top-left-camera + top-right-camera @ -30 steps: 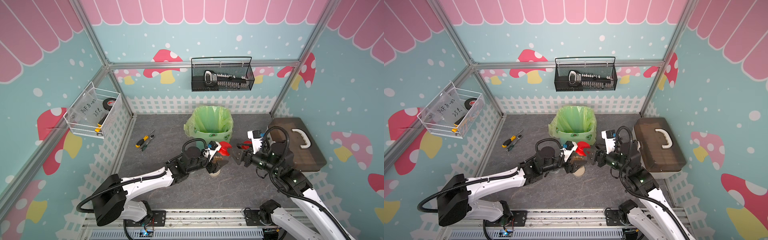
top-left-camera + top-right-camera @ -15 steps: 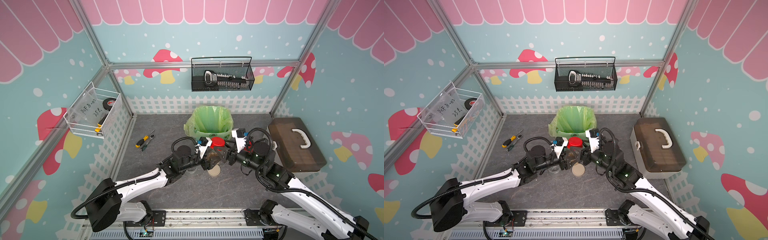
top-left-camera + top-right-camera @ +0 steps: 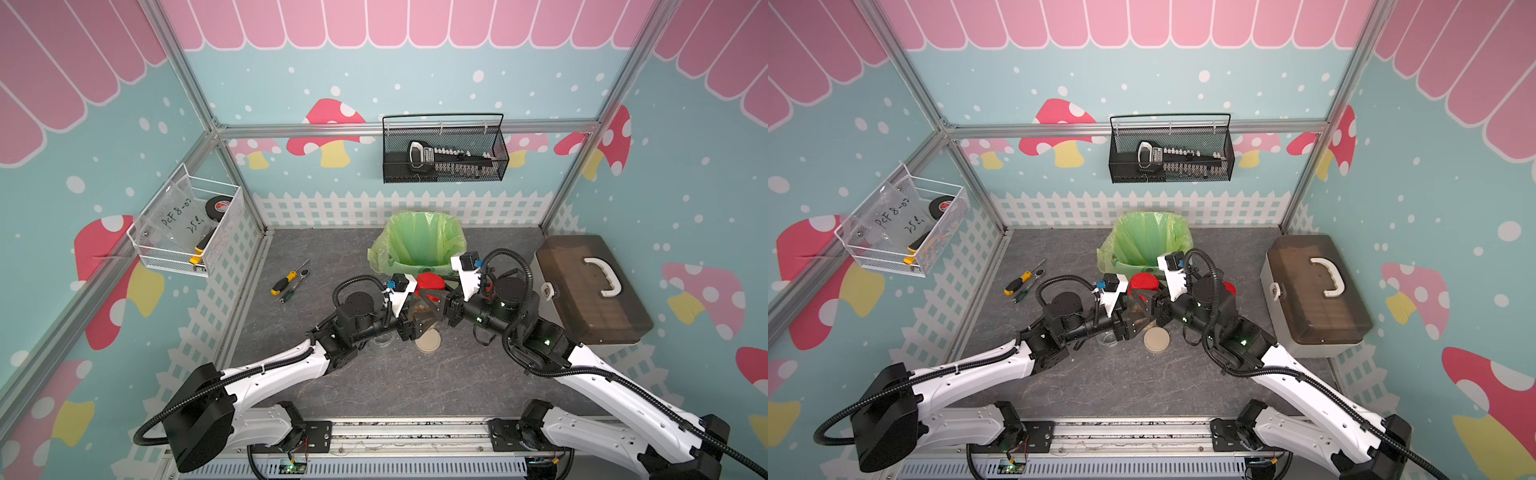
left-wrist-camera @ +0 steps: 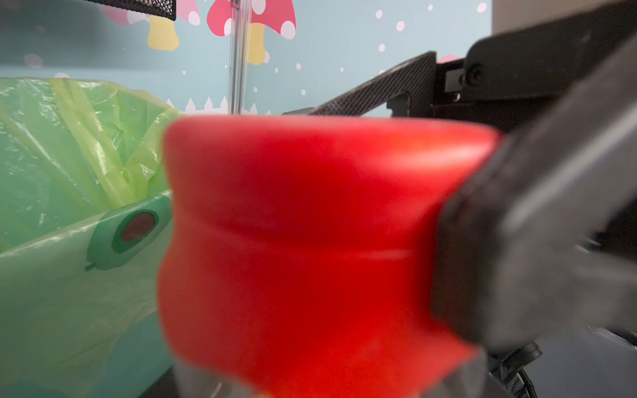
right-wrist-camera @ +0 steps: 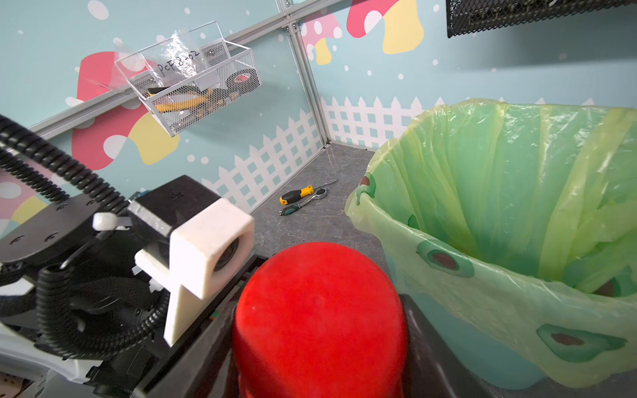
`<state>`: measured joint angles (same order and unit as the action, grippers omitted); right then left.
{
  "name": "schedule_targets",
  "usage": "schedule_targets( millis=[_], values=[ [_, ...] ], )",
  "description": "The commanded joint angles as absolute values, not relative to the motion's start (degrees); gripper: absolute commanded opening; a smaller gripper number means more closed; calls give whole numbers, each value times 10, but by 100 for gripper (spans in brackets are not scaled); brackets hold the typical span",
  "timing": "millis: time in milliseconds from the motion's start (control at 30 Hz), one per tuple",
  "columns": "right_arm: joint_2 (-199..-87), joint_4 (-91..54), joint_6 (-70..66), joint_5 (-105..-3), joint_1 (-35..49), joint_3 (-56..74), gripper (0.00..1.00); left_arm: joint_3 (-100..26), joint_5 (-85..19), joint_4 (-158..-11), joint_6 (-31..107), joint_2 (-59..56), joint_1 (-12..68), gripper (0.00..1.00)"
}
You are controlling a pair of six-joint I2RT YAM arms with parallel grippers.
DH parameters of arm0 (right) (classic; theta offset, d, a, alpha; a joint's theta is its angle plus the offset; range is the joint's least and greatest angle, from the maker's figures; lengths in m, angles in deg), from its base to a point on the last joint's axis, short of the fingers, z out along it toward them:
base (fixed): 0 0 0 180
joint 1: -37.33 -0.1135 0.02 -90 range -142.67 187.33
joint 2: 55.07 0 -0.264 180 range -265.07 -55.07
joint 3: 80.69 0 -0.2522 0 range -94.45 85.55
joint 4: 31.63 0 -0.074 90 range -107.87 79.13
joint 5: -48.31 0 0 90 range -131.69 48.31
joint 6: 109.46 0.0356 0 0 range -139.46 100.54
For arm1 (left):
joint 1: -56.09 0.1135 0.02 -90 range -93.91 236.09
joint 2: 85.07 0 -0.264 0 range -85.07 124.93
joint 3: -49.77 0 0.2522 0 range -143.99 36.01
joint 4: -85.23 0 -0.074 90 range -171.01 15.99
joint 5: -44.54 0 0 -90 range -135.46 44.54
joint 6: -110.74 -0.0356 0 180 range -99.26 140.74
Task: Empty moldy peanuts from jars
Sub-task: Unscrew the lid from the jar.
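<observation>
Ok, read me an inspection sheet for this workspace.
Surface: grey stone-patterned tabletop, no spill seen.
Job's things: clear jar of tan peanuts with red screw lid, held before the green-bagged teal bin; empty-looking clear jar and loose beige round lid on the surface; second red lid partly hidden.
Clutter: yellow-handled hand tools.
Pincers: left pincer shut on that jar; right pincer closed on its lid.
Cables: black corrugated conduits looped at both wrists.
Surroundings: brown lidded toolbox, black mesh basket, white wire basket.

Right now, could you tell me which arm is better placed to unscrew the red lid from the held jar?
The right: the right gripper clasps the red lid, while the left gripper grips the jar below it.
</observation>
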<state>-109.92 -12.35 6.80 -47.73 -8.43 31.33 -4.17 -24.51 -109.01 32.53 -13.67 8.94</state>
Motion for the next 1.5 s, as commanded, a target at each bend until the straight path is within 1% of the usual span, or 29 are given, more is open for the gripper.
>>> schedule_targets(
  millis=[0,67,200,300,333,400,500,533,600,667,800,900,1067,1233,1300,1400,1467],
  values=[
    [-1096,-98,35,-568,-83,274,53,-29,-179,-1139,356,-161,106,68],
    [-1101,-83,26,-621,-69,261,51,-23,-146,-1154,371,-167,116,68],
    [-1121,-85,30,-774,-8,244,49,-10,-78,-1201,410,-175,135,68],
    [-1139,-104,41,-854,26,239,49,-9,-39,-1217,424,-176,140,68],
    [-1143,-108,43,-859,28,236,49,-10,-37,-1216,425,-176,140,68],
    [-1147,-107,47,-843,29,231,54,-9,-47,-1207,421,-180,140,68],
    [-1139,-111,59,-789,16,233,67,-12,-66,-1186,407,-179,140,68],
    [-1136,-110,58,-769,7,234,70,-13,-68,-1183,405,-179,140,68],
    [-1133,-106,54,-708,-25,234,75,-13,-80,-1186,407,-177,140,68],
    [-1137,-102,51,-641,-60,232,78,-11,-98,-1184,406,-180,140,68],
    [-1148,-85,53,-522,-111,223,77,-4,-158,-1156,384,-197,140,68],
    [-1155,-83,48,-465,-129,224,72,0,-167,-1152,380,-204,140,68],
    [-1181,-97,50,-467,-136,219,69,-5,-151,-1154,383,-194,140,68],
    [-1180,-101,52,-449,-139,218,67,-8,-150,-1147,381,-193,139,68],
    [-1182,-99,55,-444,-140,216,69,-8,-150,-1146,379,-193,139,68],
    [-1191,-93,58,-450,-139,210,77,-9,-146,-1145,380,-192,139,68],
    [-1195,-94,60,-456,-140,209,79,-9,-145,-1145,380,-192,139,68]
  ],
)
